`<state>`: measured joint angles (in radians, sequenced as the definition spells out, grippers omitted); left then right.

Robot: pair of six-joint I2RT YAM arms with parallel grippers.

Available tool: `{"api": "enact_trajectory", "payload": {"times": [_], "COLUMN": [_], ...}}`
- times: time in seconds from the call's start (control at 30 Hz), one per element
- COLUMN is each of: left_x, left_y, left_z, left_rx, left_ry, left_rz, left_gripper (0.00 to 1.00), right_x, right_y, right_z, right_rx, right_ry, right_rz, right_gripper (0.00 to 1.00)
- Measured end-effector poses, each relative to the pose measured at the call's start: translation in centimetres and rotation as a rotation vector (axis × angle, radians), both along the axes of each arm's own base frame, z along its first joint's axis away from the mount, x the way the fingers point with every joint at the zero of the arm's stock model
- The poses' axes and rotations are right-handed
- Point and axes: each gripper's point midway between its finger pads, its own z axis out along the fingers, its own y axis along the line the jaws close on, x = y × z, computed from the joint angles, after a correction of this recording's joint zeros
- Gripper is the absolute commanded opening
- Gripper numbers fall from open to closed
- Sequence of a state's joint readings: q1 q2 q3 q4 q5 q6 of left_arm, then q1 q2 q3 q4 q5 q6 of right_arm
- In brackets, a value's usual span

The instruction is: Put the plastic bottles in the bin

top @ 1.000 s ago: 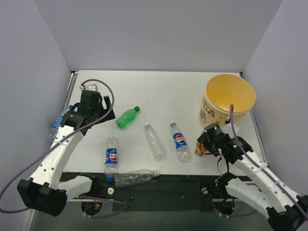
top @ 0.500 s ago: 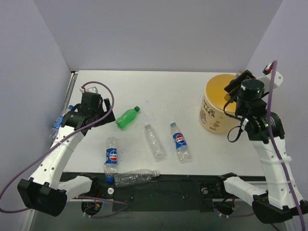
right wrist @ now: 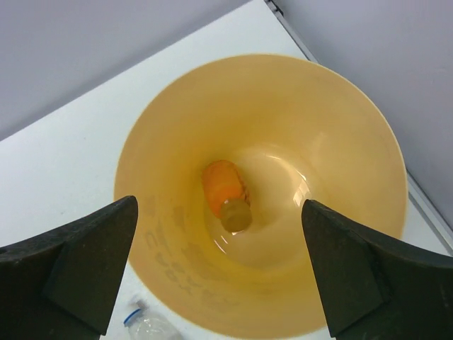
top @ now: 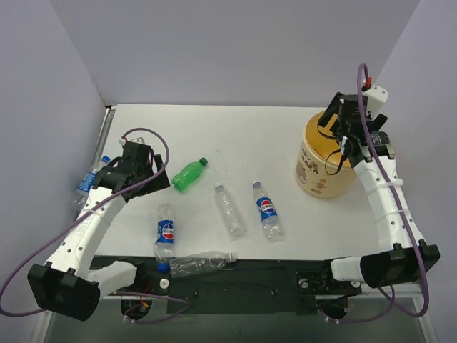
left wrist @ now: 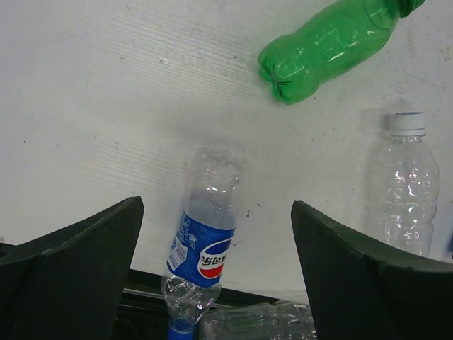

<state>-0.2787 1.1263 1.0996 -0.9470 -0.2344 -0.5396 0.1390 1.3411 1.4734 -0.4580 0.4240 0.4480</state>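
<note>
The tan bin (top: 318, 179) stands at the right of the table. My right gripper (top: 341, 123) hovers over its mouth, open and empty (right wrist: 219, 205). A small orange bottle (right wrist: 225, 190) lies on the bottom of the bin (right wrist: 340, 142). My left gripper (top: 146, 173) is open (left wrist: 216, 212) above a blue-labelled Pepsi bottle (left wrist: 204, 248) (top: 165, 232), not touching it. A green bottle (top: 188, 175) (left wrist: 325, 46), a clear bottle (top: 228, 209) (left wrist: 407, 191) and a second Pepsi bottle (top: 266, 209) lie mid-table.
Another clear bottle (top: 200, 262) lies along the table's front edge. A blue-capped bottle (top: 89, 182) sits at the far left edge beside the wall. Walls close in the left, back and right sides.
My right arm swung from the table's front right up over the bin and its jaws opened; the orange bottle it carried now lies inside. The left gripper shifted slightly toward the front.
</note>
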Motion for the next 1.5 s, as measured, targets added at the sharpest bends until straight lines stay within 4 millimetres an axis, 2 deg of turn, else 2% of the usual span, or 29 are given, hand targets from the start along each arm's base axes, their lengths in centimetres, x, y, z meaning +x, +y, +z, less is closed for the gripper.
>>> {"api": "enact_trajectory", "payload": {"times": [0.07, 0.13, 0.23, 0.3, 0.37, 0.43, 0.57, 0.67, 0.73, 0.83, 1.0, 1.07, 1.1, 1.13, 1.17, 1.23, 1.33, 1.43, 1.5], "left_x": [0.0, -0.1, -0.2, -0.1, -0.1, -0.1, 0.0, 0.2, 0.2, 0.3, 0.3, 0.3, 0.2, 0.2, 0.2, 0.2, 0.2, -0.1, -0.3], "left_y": [0.0, 0.0, 0.0, 0.1, 0.2, 0.2, 0.5, 1.2, 1.7, 2.2, 2.1, 2.1, 2.1, 2.1, 2.1, 2.1, 2.2, 2.1, 2.0], "left_z": [-0.2, -0.5, -0.9, -1.0, -1.0, -1.0, -1.2, -1.4, -1.4, -1.4, -1.4, -1.3, -1.3, -1.2, -1.2, -1.1, -1.2, -1.7, -2.2], "left_rx": [-0.002, -0.003, -0.004, -0.007, -0.009, -0.009, -0.003, 0.013, 0.019, 0.022, 0.014, 0.011, 0.009, 0.009, 0.008, 0.007, 0.007, 0.006, 0.003], "left_ry": [0.006, 0.015, 0.027, 0.031, 0.032, 0.031, 0.036, 0.045, 0.046, 0.047, 0.048, 0.046, 0.045, 0.043, 0.041, 0.038, 0.039, 0.056, 0.072], "left_rz": [0.003, 0.005, 0.014, 0.023, 0.03, 0.035, 0.044, 0.06, 0.069, 0.081, 0.079, 0.078, 0.077, 0.077, 0.077, 0.078, 0.08, 0.078, 0.074], "left_gripper": [0.97, 0.97, 0.97, 0.97, 0.97, 0.97, 0.97, 0.97, 0.97, 0.97, 0.97, 0.97, 0.97, 0.97, 0.97, 0.97, 0.97, 0.97, 0.97], "right_x": [-0.5, -1.6, -3.6, -5.2, -6.7, -8.0, -10.3, -12.6, -13.8, -14.4, -13.5, -13.4, -13.4, -13.4, -13.4, -13.2, -12.5, -11.3, -10.0], "right_y": [0.7, 2.4, 6.8, 10.4, 13.6, 16.1, 20.4, 21.1, 20.7, 20.4, 21.2, 21.2, 21.2, 21.1, 21.0, 21.0, 21.3, 21.8, 22.0], "right_z": [1.8, 3.7, 5.9, 5.9, 4.0, 0.7, -9.0, -16.7, -19.6, -22.0, -25.2, -26.5, -27.0, -27.3, -27.6, -27.5, -26.2, -22.3, -17.7], "right_rx": [-0.009, -0.013, 0.009, 0.043, 0.062, 0.06, 0.054, 0.048, 0.038, 0.023, 0.005, -0.006, -0.014, -0.02, -0.024, -0.028, -0.034, -0.043, -0.049], "right_ry": [-0.04, -0.087, -0.149, -0.163, -0.129, -0.053, 0.209, 0.425, 0.513, 0.589, 0.649, 0.678, 0.69, 0.7, 0.706, 0.705, 0.683, 0.598, 0.484], "right_rz": [0.033, 0.098, 0.276, 0.429, 0.554, 0.647, 0.794, 0.824, 0.824, 0.816, 0.81, 0.806, 0.803, 0.8, 0.797, 0.794, 0.793, 0.805, 0.809], "right_gripper": [0.94, 0.94, 0.92, 0.92, 0.93, 0.94, 0.95, 0.91, 0.89, 0.83, 0.73, 0.61, 0.51, 0.46, 0.38, 0.3, 0.29, 0.29, 0.29]}}
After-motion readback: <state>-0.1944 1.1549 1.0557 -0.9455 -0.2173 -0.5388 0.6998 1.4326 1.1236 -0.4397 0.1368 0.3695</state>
